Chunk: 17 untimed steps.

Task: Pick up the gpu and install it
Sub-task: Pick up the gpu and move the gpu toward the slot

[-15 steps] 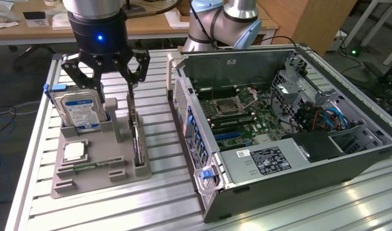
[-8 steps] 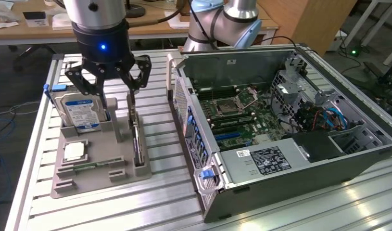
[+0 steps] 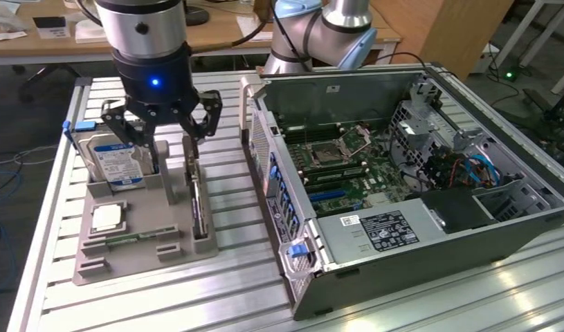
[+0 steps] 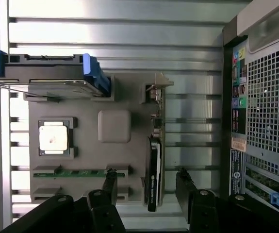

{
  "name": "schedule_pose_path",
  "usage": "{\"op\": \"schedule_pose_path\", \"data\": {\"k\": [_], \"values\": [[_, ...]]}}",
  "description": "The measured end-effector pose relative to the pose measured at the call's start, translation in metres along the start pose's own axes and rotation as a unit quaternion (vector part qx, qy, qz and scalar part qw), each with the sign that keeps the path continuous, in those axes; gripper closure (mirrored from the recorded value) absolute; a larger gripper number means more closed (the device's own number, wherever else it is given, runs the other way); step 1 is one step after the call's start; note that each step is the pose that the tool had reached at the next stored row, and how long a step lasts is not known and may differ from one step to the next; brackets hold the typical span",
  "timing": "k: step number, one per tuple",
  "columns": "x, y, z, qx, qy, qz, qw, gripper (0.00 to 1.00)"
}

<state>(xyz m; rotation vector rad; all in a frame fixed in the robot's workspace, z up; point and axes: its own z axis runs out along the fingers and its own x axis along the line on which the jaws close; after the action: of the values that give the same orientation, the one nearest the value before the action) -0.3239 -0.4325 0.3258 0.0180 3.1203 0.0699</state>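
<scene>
The gpu (image 3: 198,207), a thin dark card seen edge-on, stands upright in a slot of the moulded grey tray (image 3: 143,252) on a ribbed aluminium table (image 3: 430,304). Exterior view: the gripper (image 3: 166,142) hangs over the tray, jaws spread wide, grasping nothing. A silver hard drive (image 3: 115,162) with a blue label stands in another slot. The open metal computer case (image 3: 402,173) carries a label, print unreadable. Wrist view: the gpu (image 4: 153,179) sits between the black fingers (image 4: 110,184), untouched. A square processor (image 4: 52,137) and a green memory strip (image 4: 71,172) fill their own recesses.
</scene>
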Motion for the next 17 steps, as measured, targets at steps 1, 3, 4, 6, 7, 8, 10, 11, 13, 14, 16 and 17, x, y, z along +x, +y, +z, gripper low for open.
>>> {"op": "schedule_pose_path", "data": {"k": [1,3,4,6,7,8,10,11,13,14,16,17], "values": [[-0.003,0.0000,0.0018,0.0000,0.0000,0.000,1.0000,0.40],[-0.005,-0.0002,0.0055,0.0001,-0.0001,0.000,1.0000,0.40],[-0.005,-0.0003,0.0072,0.0001,0.0000,0.000,1.0000,0.40],[-0.005,-0.0004,0.0110,0.0001,-0.0001,0.000,1.0000,0.40],[-0.005,-0.0005,0.0128,0.0001,0.0000,0.001,1.0000,0.40],[-0.005,-0.0006,0.0146,0.0001,0.0000,0.001,1.0000,0.40],[-0.005,-0.0007,0.0182,0.0002,-0.0001,0.001,1.0000,0.40],[-0.004,-0.0008,0.0200,0.0002,-0.0001,0.002,1.0000,0.40],[-0.004,-0.0010,0.0237,0.0002,-0.0001,0.003,1.0000,0.40],[-0.004,-0.0011,0.0254,0.0002,-0.0002,0.003,1.0000,0.40],[-0.004,-0.0013,0.0290,0.0003,-0.0002,0.005,1.0000,0.40],[-0.004,-0.0017,0.0308,0.0003,-0.0004,0.006,1.0000,0.40]]}}
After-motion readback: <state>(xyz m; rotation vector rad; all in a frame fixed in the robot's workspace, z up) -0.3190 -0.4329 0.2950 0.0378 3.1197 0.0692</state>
